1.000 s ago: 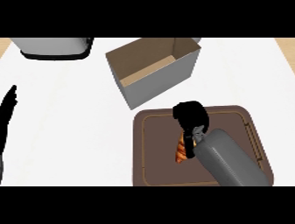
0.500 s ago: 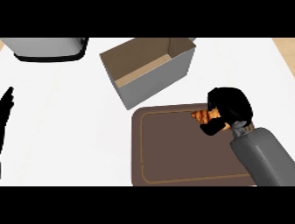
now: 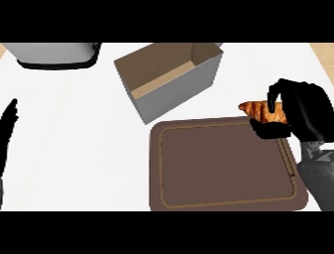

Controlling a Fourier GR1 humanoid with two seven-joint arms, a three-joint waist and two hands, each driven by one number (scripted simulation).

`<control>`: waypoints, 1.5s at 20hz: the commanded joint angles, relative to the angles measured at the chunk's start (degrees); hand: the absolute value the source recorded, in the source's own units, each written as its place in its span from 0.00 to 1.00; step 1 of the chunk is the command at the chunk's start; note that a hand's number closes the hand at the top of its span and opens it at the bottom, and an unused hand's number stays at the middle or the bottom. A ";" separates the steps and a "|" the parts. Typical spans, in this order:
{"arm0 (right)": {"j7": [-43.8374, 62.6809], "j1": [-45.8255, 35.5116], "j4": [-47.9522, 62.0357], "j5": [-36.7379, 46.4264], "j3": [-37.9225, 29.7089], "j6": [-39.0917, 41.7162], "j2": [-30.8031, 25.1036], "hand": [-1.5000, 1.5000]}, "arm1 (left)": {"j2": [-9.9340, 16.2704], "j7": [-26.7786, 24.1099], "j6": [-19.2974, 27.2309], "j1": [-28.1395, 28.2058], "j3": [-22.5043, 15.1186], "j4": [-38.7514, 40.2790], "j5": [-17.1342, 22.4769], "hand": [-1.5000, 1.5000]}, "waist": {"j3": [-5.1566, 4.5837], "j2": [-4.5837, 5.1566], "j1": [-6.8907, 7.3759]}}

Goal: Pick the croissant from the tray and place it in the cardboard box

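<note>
croissant (image 3: 261, 110) | clasped between curled right hand (image 3: 306, 113) fingers (image 3: 276, 95) and thumb | above tray (image 3: 228, 166) far-right corner

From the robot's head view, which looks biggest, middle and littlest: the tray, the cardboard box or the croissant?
1. Tray, the biggest.
2. Cardboard box, a bit smaller.
3. Croissant, the littlest by far, partly hidden in the right hand.

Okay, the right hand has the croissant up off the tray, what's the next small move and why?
Probably carry it up and to the left, toward the cardboard box. The right hand is curled round the croissant near the brown tray's upper right corner, and the box's open top lies beyond the tray's upper left, so the croissant is not yet over the opening.
</note>
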 commanded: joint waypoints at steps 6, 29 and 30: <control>-1.52 -8.41 -1.93 -2.36 -0.07 2.42 6.75 1.00 | -2.07 4.49 1.00 -2.17 -2.05 -2.64 -2.87 0.50 | 0.01 0.27 1.04; -4.03 -51.78 58.18 -8.26 -17.60 -14.91 23.39 1.00 | -2.13 -0.97 -1.43 -3.21 -0.81 1.25 -2.51 0.50 | -0.03 1.26 3.71; -6.08 -51.61 60.35 -8.62 -18.50 -15.92 22.38 1.00 | -1.51 -1.33 -2.18 -2.30 0.16 1.14 -1.62 0.50 | -0.02 1.13 3.43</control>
